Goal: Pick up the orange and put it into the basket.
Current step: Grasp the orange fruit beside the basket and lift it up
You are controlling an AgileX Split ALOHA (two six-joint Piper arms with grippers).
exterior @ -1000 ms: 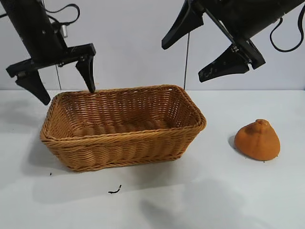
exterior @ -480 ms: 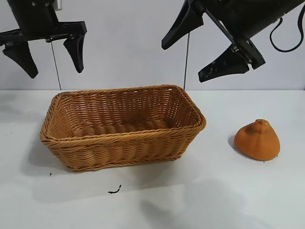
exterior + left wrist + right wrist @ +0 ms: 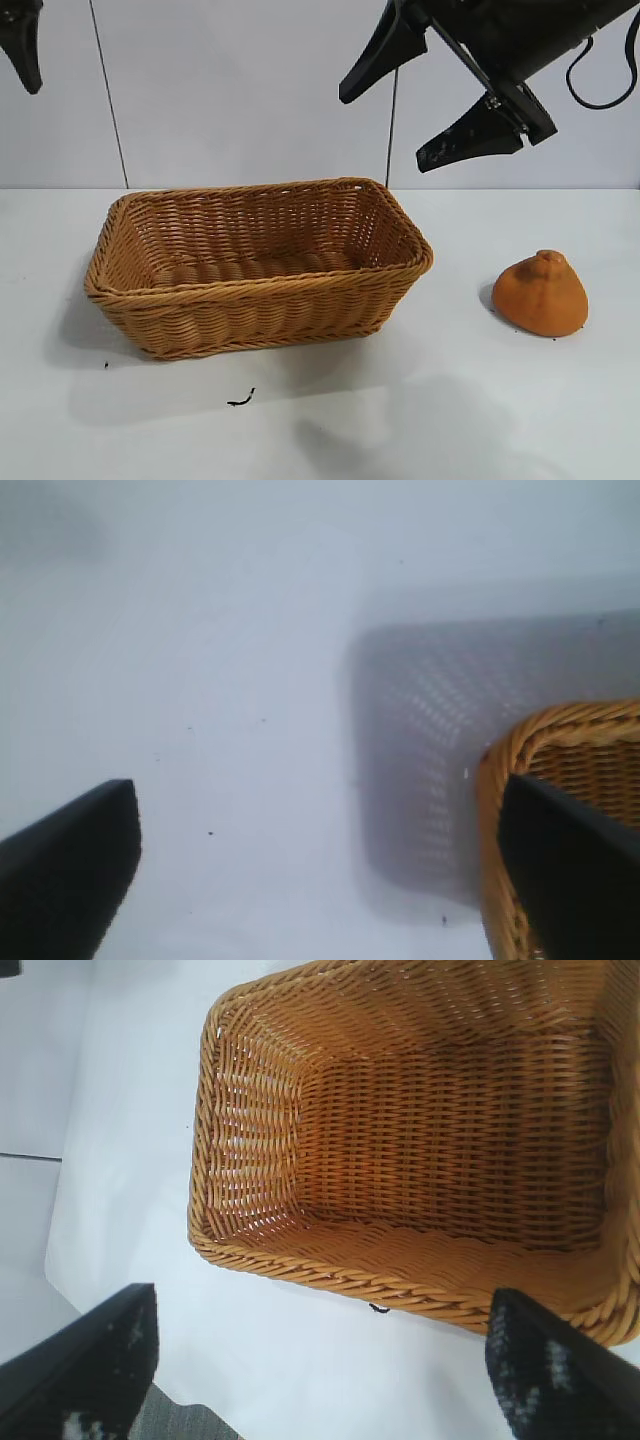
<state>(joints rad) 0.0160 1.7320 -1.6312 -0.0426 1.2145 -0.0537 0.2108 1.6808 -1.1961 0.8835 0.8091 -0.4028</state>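
Below and outward of the wide-open, empty right pincer [image 3: 428, 122], the orange [image 3: 540, 294] looks firm, light, best grasped across its broad base.

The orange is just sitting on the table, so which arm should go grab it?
Probably the right. Its open gripper hangs nearer the orange, right of the basket. The left gripper is far off.

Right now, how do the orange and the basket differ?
The orange is small, solid and matte, cone-like with a knob on top; the basket is far larger, woven, rectangular and hollow, with nothing inside. The orange sits apart, off the basket's right end. Both rest on the white table, untouched, and both are orange-brown.
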